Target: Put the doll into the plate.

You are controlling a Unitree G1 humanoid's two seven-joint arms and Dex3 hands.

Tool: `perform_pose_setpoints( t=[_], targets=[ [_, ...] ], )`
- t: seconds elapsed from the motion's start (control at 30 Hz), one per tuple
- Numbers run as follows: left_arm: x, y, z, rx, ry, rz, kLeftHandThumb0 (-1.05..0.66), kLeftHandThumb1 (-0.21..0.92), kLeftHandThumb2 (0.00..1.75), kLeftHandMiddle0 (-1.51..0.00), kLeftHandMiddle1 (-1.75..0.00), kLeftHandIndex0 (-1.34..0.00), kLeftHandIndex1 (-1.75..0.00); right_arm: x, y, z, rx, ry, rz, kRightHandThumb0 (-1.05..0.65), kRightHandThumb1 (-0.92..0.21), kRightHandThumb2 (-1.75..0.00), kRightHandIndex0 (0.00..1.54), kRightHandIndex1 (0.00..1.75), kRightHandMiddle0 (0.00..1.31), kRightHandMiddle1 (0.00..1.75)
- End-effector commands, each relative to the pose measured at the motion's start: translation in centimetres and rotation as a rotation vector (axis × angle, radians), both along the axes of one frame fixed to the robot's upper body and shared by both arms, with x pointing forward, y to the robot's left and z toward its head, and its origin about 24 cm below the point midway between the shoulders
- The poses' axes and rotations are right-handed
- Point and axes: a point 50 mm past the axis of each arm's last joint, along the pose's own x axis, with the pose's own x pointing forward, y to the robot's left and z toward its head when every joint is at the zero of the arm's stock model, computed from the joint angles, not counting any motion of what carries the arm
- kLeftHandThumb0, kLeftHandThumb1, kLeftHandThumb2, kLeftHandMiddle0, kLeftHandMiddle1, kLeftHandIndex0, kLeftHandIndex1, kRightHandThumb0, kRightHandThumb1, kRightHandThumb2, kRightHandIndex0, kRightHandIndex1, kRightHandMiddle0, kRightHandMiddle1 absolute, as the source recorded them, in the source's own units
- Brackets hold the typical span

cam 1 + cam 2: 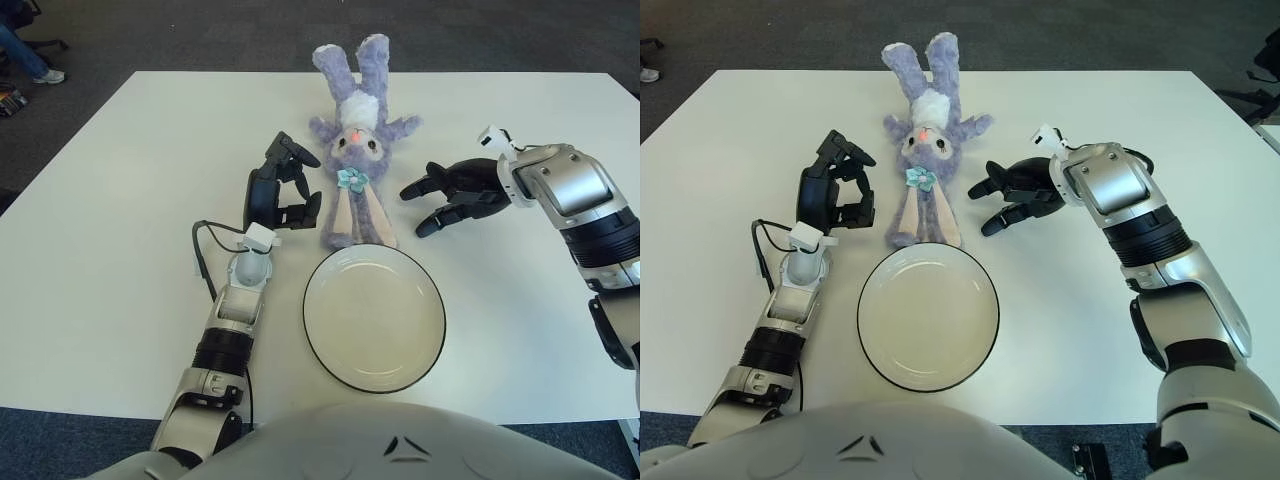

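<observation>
A purple plush rabbit [353,150] lies beyond the plate [374,317], flanked by the left hand [282,190] and right hand [452,193], the left nearly closed, the right open, both holding nothing.

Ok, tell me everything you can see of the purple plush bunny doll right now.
The purple plush bunny doll lies flat on its back on the white table, ears toward the plate, legs pointing away from the robot. It looks like soft fabric: lavender fur, white belly, pale ear linings, orange nose, teal bow at the neck. Its ear tips reach the rim of the cream black-edged plate. The left hand shows just left of it and the right hand just right, the left nearly closed, the right open, neither gripping it.
</observation>
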Motion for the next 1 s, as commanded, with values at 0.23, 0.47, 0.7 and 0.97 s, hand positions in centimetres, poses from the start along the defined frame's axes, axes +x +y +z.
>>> perform_pose_setpoints(
  t=[0.23, 0.47, 0.7, 0.97],
  targets=[
    [-1.5, 0.5, -3.7, -0.002, 0.142, 0.035, -0.43, 0.49, 1.10, -1.14, -1.75, -0.48, -1.75, 0.7, 0.8, 0.0, 0.006, 0.040, 0.034, -0.96, -0.92, -1.17, 0.38, 0.68, 0.00, 0.65],
    [-1.5, 0.5, -3.7, 0.002, 0.139, 0.037, -0.43, 0.49, 1.10, -1.14, -1.75, -0.48, -1.75, 1.0, 1.3, -0.5, 0.013, 0.078, 0.027, -0.97, -0.92, -1.13, 0.32, 0.64, 0.00, 0.67],
    [-1.5, 0.5, -3.6, 0.006, 0.139, 0.040, -0.43, 0.49, 1.10, -1.13, -1.75, -0.48, -1.75, 1.6, 2.2, -1.0, -0.024, 0.103, 0.043, -0.98, -0.92, -1.05, 0.29, 0.62, 0.00, 0.72],
    [-1.5, 0.4, -3.6, 0.007, 0.137, 0.044, -0.43, 0.49, 1.09, -1.14, -1.75, -0.47, -1.75, 2.0, 2.5, -1.5, 0.020, 0.150, -0.026, -0.99, -0.92, -0.97, 0.36, 0.67, 0.00, 0.89]
  ],
)
